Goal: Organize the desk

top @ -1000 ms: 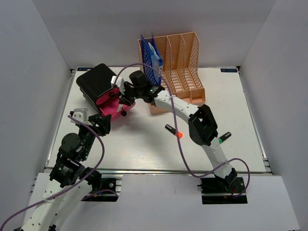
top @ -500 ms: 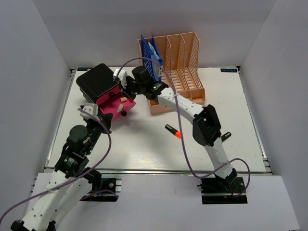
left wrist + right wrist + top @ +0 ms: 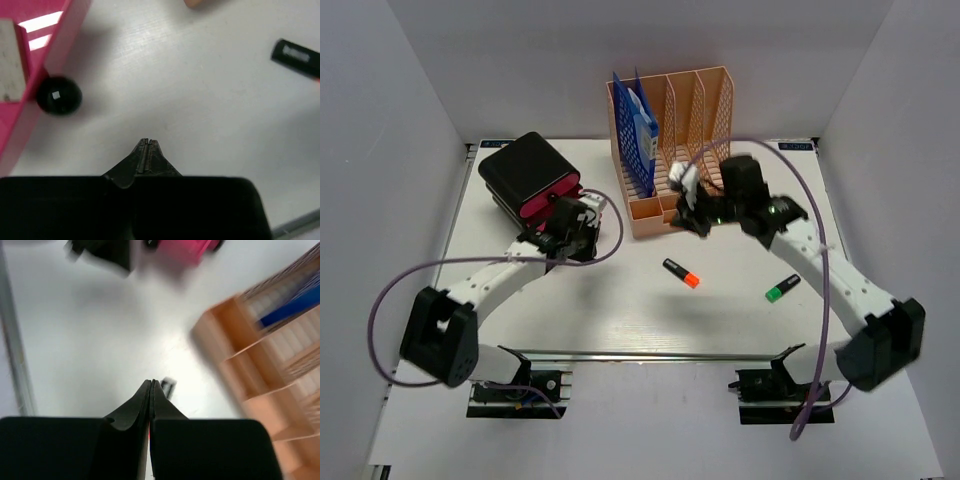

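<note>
The white desk point(image 3: 620, 315) holds a black marker with an orange tip point(image 3: 681, 273) near the middle and a green-tipped marker point(image 3: 781, 289) to its right. My left gripper point(image 3: 578, 232) is shut and empty, low over the desk just right of the black and pink box point(image 3: 530, 172). In the left wrist view its tips point(image 3: 146, 143) are pressed together, with the pink drawer's black knob point(image 3: 58, 95) ahead on the left. My right gripper point(image 3: 688, 215) is shut and empty in front of the peach file rack point(image 3: 695, 150). The marker point(image 3: 169, 386) lies just past its tips point(image 3: 152, 383).
Blue folders point(image 3: 636, 128) stand in the rack's leftmost slot. The rack point(image 3: 250, 355) fills the right of the right wrist view, which is blurred. A metal rail point(image 3: 650, 356) runs along the desk's near edge. The black marker's end point(image 3: 295, 56) shows at the left wrist view's upper right.
Both grippers have closed. The right arm has swung from the pink box to the front of the rack. The left arm has stretched out towards the box's right side.
</note>
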`<state>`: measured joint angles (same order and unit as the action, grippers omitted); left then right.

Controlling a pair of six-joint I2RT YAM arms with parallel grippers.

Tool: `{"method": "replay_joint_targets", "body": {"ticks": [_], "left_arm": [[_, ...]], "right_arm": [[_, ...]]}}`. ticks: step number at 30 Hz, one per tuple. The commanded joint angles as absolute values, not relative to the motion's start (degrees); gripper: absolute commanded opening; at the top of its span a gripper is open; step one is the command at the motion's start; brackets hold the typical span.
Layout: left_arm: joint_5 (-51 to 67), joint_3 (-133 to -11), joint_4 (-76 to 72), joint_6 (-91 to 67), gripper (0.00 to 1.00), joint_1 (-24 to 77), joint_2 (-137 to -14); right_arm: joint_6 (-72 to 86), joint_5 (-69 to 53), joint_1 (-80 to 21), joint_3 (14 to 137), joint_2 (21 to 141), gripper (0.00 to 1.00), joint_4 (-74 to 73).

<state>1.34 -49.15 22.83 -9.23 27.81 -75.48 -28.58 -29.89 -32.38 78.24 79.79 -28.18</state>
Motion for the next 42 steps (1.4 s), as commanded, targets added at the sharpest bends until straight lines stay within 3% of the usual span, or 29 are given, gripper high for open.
{"method": "replay_joint_targets", "body": {"ticks": [1, 3, 10, 42], "left_arm": [[-6.0, -57.6, 25.6, -3.6, 0.05, 28.1, -81.8], [-9.9, -59.5, 26.2, -2.8, 0.08, 28.1, -86.4], [-20.4, -64.0, 26.9, -0.3, 0.09, 28.7, -92.7], [-40.6, -72.3, 17.1, 4.2, 0.12, 25.0, -103.6]], "right_arm": [[-23.5, -34.1, -31.8, 61.4, 70.3, 0.00, -21.0], [-20.1, -33.8, -30.8, 51.0, 65.8, 0.00, -9.9], [-20.9, -35.2, -25.6, 42.3, 57.6, 0.00, -4.8], [-22.9, -41.4, -19.2, 40.6, 55.2, 0.00, -5.9]]}}
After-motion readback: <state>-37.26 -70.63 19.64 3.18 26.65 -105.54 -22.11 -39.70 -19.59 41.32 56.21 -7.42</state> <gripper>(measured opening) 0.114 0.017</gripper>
